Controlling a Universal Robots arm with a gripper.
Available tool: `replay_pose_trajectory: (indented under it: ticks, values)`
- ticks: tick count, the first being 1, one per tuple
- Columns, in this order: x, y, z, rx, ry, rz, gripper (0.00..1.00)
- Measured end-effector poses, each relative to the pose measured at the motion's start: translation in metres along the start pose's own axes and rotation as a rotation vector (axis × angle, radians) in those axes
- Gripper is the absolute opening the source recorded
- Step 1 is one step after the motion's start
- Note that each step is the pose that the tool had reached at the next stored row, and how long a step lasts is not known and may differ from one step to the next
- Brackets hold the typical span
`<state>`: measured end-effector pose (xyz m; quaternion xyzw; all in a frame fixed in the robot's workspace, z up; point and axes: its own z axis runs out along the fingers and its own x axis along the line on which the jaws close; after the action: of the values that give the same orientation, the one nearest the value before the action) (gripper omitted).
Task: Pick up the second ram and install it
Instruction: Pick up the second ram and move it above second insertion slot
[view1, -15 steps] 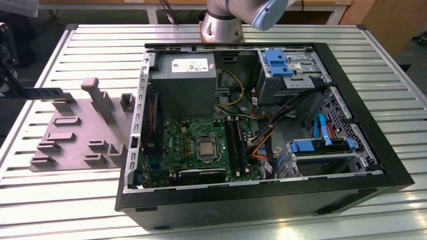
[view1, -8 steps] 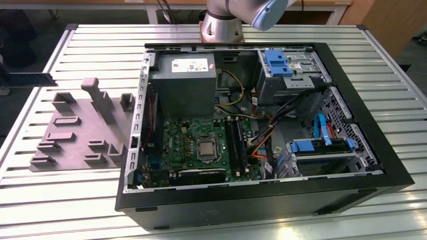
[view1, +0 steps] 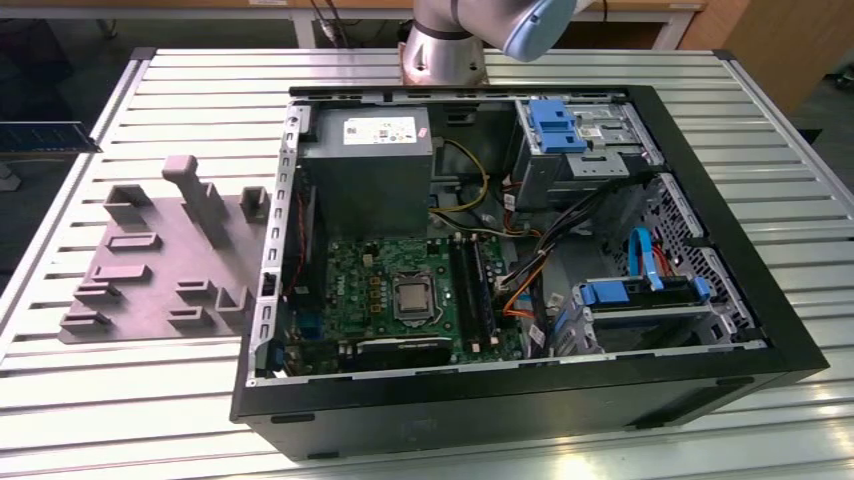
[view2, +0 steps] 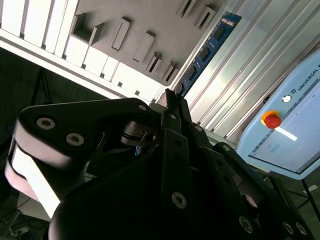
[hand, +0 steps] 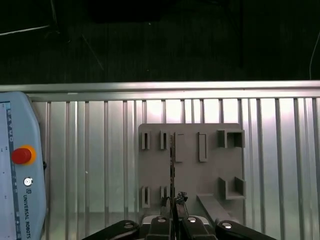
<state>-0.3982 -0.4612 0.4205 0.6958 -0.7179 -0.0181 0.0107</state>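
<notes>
Second ram (view2: 205, 52), thin flat blue-green board with black chips, sits pinched between the closed jaws.

The arm (view1: 461, 45) is cut off at the exterior view's 12 o'clock edge. In both wrist views 1 end of the second ram (view2: 206, 51) (hand: 172, 160) is hidden inside the closed gripper (view2: 170, 97) (hand: 173, 200); the pendant (hand: 20, 175) is cropped.
</notes>
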Motion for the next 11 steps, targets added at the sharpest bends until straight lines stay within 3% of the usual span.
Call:
replay_pose_trajectory:
  ticks: [7, 11]
  values:
    - [-0.0001, -0.0001, -0.0004, -0.0001, 0.0001, 0.0, 0.14]
    - [-0.0002, -0.0038, -0.0005, -0.0001, 0.0001, 0.0, 0.14]
